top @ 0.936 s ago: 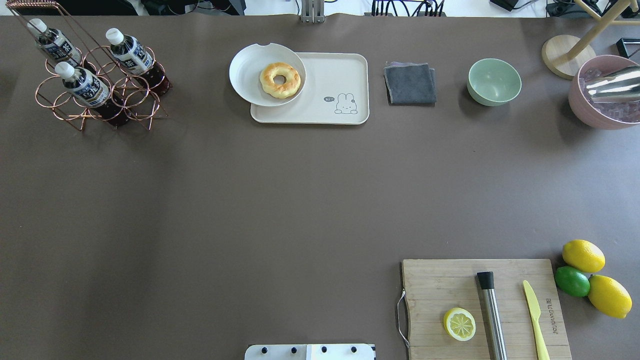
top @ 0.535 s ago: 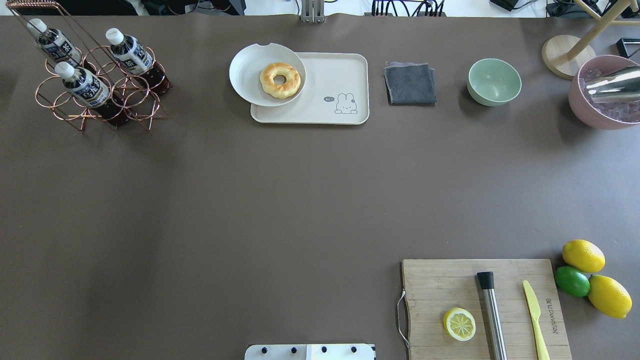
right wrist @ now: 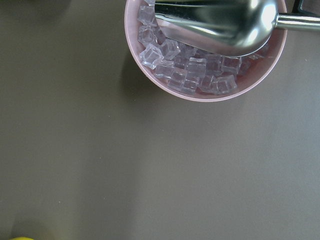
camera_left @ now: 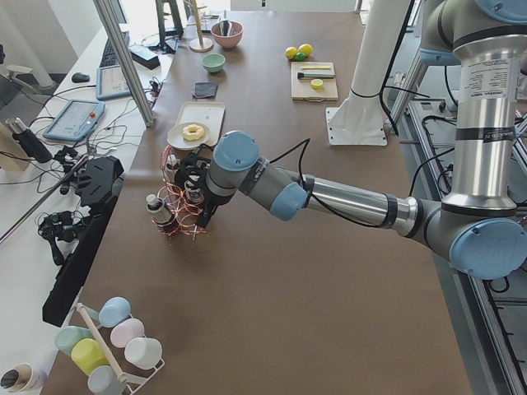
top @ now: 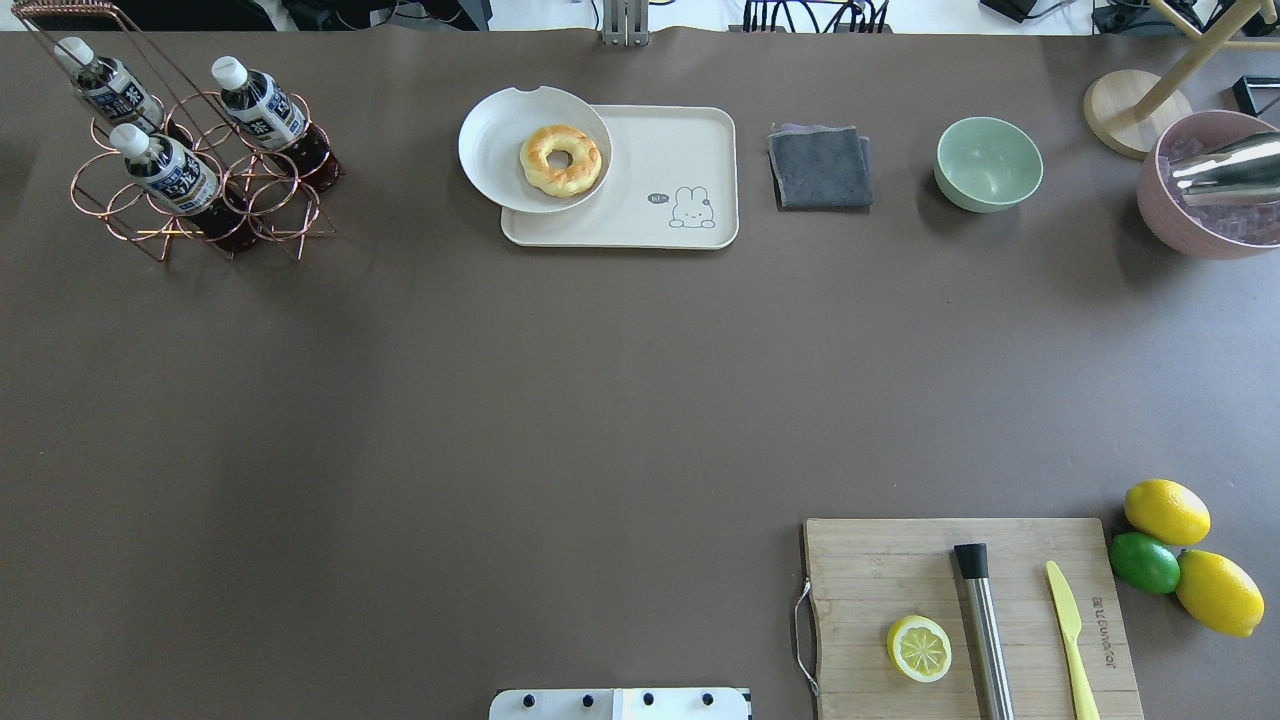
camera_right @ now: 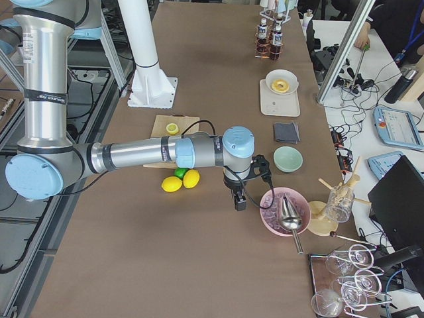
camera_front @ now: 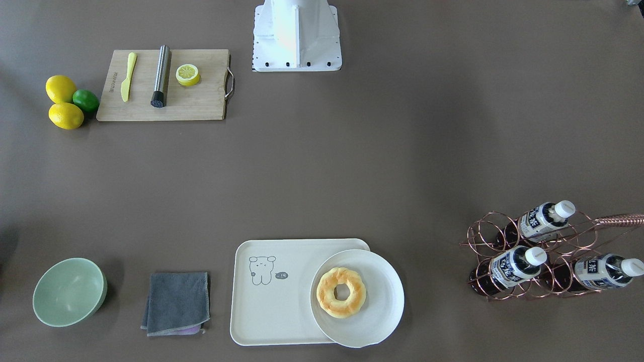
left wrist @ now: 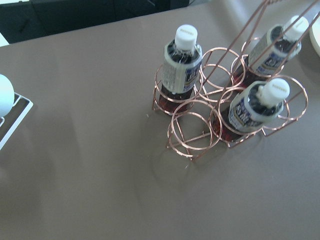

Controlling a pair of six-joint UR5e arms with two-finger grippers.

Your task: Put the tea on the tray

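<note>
Not begun: tea (top: pixel 165 170) sits in far-left rack (camera_front: pixel 619 219), tray (top: pixel 690 140) has none; cannot tell the jaws' state.

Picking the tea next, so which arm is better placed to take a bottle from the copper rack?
Left. The left arm reaches to the rack, its wrist camera looking down on the tea bottles. The right arm hangs beside the pink ice bowl at the table's opposite end.
</note>
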